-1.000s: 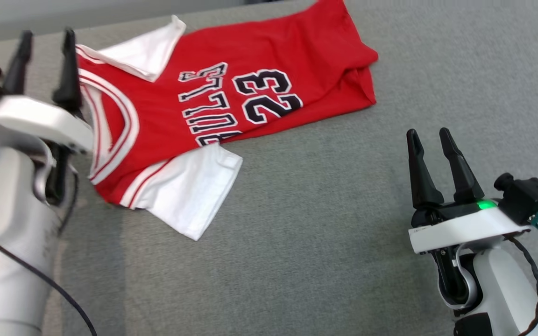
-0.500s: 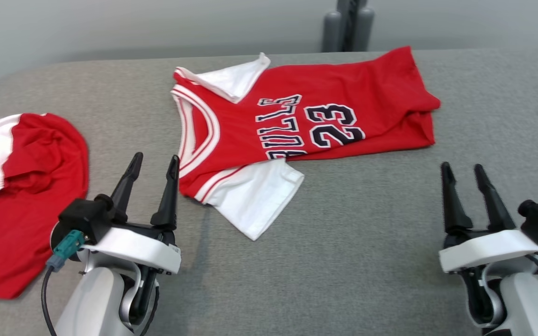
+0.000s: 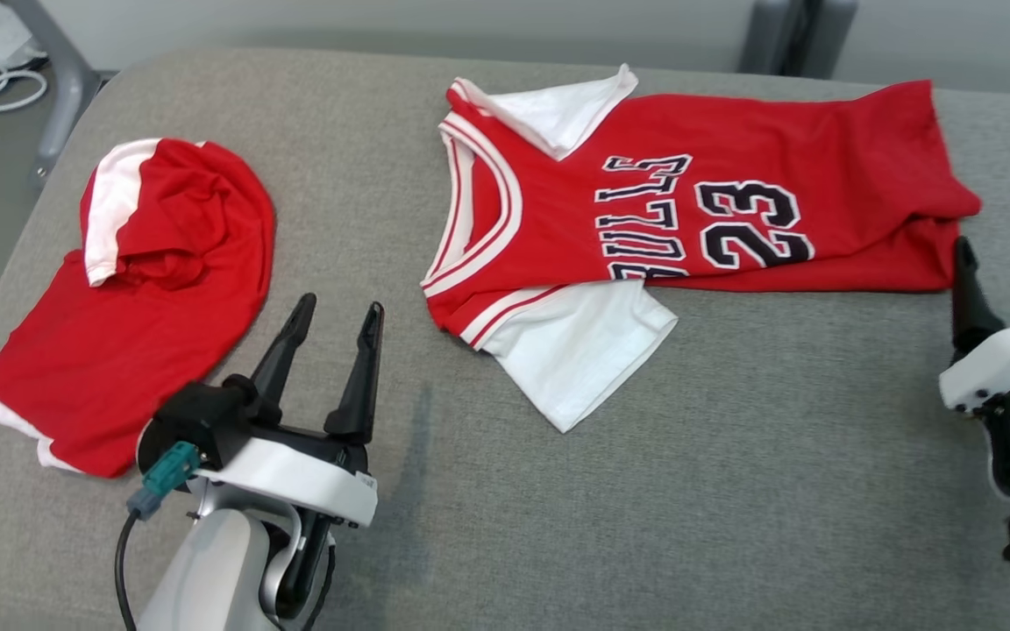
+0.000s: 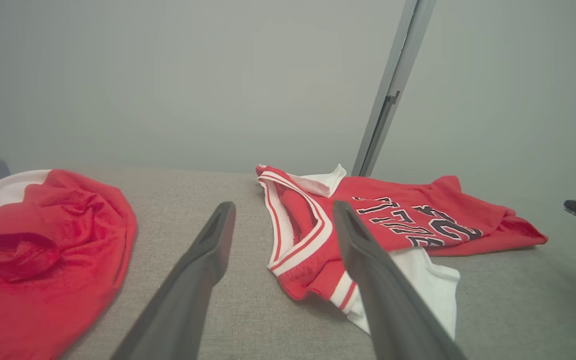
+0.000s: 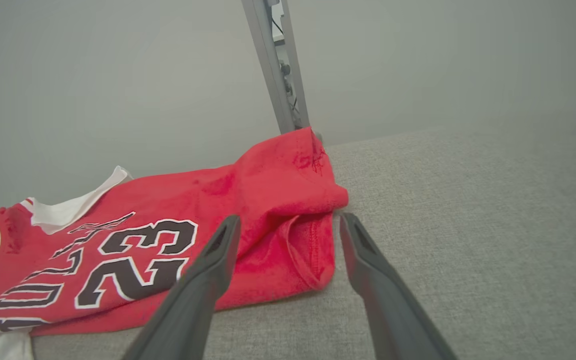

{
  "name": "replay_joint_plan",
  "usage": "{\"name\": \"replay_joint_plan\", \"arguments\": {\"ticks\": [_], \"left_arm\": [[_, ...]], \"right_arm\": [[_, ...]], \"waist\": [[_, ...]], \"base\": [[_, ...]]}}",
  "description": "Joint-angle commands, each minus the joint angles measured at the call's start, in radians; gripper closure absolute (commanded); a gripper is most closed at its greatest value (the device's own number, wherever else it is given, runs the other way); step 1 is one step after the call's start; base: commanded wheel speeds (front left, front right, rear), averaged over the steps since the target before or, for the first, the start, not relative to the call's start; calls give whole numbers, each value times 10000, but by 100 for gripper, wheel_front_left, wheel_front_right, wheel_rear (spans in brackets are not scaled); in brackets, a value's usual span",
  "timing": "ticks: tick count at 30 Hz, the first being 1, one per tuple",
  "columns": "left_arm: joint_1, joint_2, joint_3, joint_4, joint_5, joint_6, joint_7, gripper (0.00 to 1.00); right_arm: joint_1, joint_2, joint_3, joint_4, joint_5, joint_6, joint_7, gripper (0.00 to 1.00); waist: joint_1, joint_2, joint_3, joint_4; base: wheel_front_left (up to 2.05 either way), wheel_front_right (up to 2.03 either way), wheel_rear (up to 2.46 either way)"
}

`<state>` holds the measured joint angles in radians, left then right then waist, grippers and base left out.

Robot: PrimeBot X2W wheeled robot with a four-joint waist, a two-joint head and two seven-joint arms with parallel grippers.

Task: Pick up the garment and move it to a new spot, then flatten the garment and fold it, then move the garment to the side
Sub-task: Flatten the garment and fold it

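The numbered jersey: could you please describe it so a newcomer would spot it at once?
On the grey table, two red garments lie. The jersey is the right-hand one, laid out with white sleeves. Unlike the crumpled heap to its left, it bears BULLS and 23 in black.

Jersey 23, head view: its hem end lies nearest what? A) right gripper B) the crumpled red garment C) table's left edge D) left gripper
A: the hem end of the jersey lies just ahead of the open right gripper; the left gripper sits near its collar end.
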<state>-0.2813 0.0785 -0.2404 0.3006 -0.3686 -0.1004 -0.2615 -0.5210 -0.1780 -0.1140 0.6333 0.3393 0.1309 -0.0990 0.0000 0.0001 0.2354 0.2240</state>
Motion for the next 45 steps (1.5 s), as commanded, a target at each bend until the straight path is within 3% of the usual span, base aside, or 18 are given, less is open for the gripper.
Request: {"name": "replay_joint_plan", "arguments": {"ticks": [1, 15, 16, 17, 18, 29, 37, 45], "left_arm": [[-244, 2, 122, 0, 70, -54, -37, 0], [-572, -174, 341, -31, 280, -218, -37, 0], [-587, -184, 355, -30, 306, -221, -37, 0], [-600, -192, 371, -26, 333, -223, -37, 0], [-612, -201, 384, -20, 349, -227, -37, 0], [-450, -230, 589, 153, 500, -279, -38, 0], [-298, -233, 753, 276, 587, -308, -38, 0], [-67, -214, 865, 377, 677, -304, -38, 0]], "right_arm": [[-304, -214, -82, 322, -138, -3, 159, 0], [-1800, -1084, 465, 2302, -604, -3, 289, 0], [-1867, -1059, 427, 2460, -459, -3, 381, 10], [-1933, -1081, 458, 2532, -461, -3, 381, 71], [-2014, -1120, 505, 2601, -464, -3, 276, 100], [-1780, -864, 1082, 2460, 213, -3, -961, 100], [-591, -641, 1790, 961, 1101, -3, -1527, 100], [854, -705, 2187, -537, 1190, -5, -1617, 100]], "waist": [[0, -1, 347, 325], [0, -1, 1060, 799], [0, -1, 1080, 802], [0, -1, 1096, 801], [0, -1, 1107, 797], [0, -1, 789, 272], [0, -1, 247, -609], [0, -1, -266, -1357]], "base": [[0, 0, 0], [0, 0, 0], [0, 0, 0], [0, 0, 0], [0, 0, 0], [0, 0, 0], [0, 0, 0], [0, 0, 0]]}}
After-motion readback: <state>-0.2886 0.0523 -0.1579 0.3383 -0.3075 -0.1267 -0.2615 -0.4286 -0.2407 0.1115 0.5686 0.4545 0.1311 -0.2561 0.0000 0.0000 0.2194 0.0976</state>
